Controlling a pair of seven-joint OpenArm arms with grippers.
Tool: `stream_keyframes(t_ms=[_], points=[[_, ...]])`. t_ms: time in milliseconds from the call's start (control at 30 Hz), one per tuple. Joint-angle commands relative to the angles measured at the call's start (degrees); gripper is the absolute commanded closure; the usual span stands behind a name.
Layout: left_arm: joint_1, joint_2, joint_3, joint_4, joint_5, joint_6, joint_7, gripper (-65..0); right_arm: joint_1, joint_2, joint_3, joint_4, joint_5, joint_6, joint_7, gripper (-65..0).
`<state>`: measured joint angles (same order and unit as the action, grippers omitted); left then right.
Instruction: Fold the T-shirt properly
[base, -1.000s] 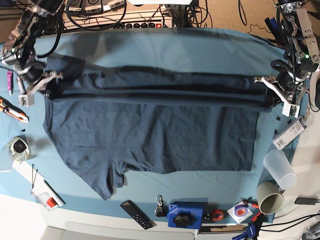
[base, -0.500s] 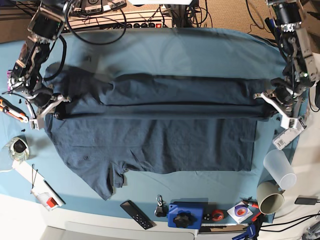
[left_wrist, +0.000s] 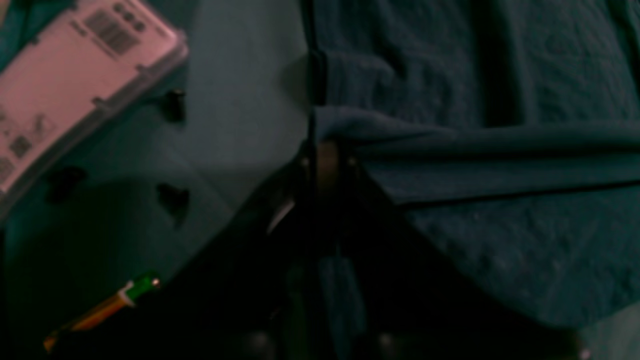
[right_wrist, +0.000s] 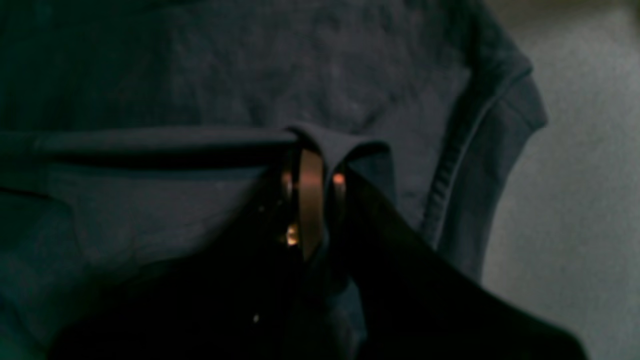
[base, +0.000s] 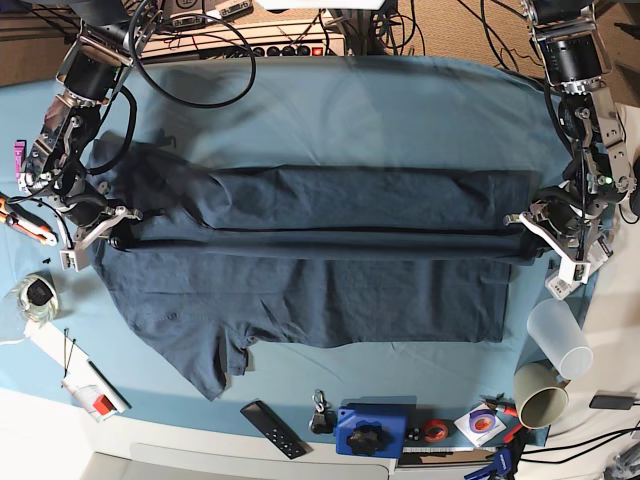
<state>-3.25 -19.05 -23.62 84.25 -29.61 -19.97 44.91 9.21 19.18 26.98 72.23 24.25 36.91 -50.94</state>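
Two grippers clamped on the T-shirt (base: 320, 270): left gripper (base: 540, 238) pinching the hem-side edge, right gripper (base: 100, 232) pinching the fold near the sleeve. Spread flat across the teal worktop (base: 330, 100), upper half doubled over into a long band between both grippers. Beside the shirt's hem end, two cups (base: 550, 365). Below the shirt's lower edge, a black remote (base: 272, 428) and a blue box (base: 370, 430). Seen close from the wrists: fold gripped tight at left (left_wrist: 325, 155) and right (right_wrist: 312, 170).
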Motion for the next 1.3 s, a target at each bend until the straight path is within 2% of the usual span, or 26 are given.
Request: stream_keyframes(t_ms=[0,433,567,633,700,767,867,933,1067,1133,1267], points=[[-1.22,-1.09,-0.17,0.70,0.04,0.44,-2.47,0.0,1.46,1.60,0.37,0.79,0.26,-0.70,2.34,0.0],[-1.57,-1.11,-0.13,0.59,0.02,0.44,-2.97,0.0,1.46,1.60,0.33,0.79,0.11,-0.70,4.04,0.0],[-2.21,-1.11,-0.13,0.61,0.07,0.48,-2.93,-17.7,1.46,1.66,0.37,0.85,0.17,-0.68,4.04,0.0],[-2.97,-1.14,-0.15,0.61,0.07,0.48,-2.95,-21.3,1.49,1.70,0.39,0.90,0.35,-0.66,4.04,-6.1],[-4.09,-1.14,-0.13,0.66,0.07,0.44,-2.73,-21.3,1.64,1.81,0.44,0.90,0.85,-0.59,3.69,-11.0],[-5.66,-1.18,-0.20,0.68,0.07,0.46,0.00,-21.3,2.21,1.92,0.50,0.92,2.29,-0.55,2.25,-12.5],[-8.66,-1.31,-0.20,1.29,0.07,0.50,8.26,-21.3,3.30,2.93,0.50,1.60,7.23,-0.57,-2.69,-12.5],[-10.34,-1.31,-0.20,1.33,0.04,0.52,11.87,-21.3,4.24,3.56,0.50,2.56,9.46,-0.57,-5.57,-12.5],[-12.22,-1.51,-0.24,1.44,-1.62,0.85,18.80,-21.3,5.57,4.63,0.50,5.97,11.34,-0.59,-11.47,-12.5],[-12.26,-2.40,-0.26,1.90,-5.09,0.74,21.79,-21.3,5.55,5.35,0.50,8.85,11.30,-0.81,-13.07,-12.5],[-10.95,-4.57,-2.01,5.18,-5.35,0.48,24.35,-21.2,5.51,6.93,1.53,12.59,11.32,-2.05,-15.91,-12.5]])
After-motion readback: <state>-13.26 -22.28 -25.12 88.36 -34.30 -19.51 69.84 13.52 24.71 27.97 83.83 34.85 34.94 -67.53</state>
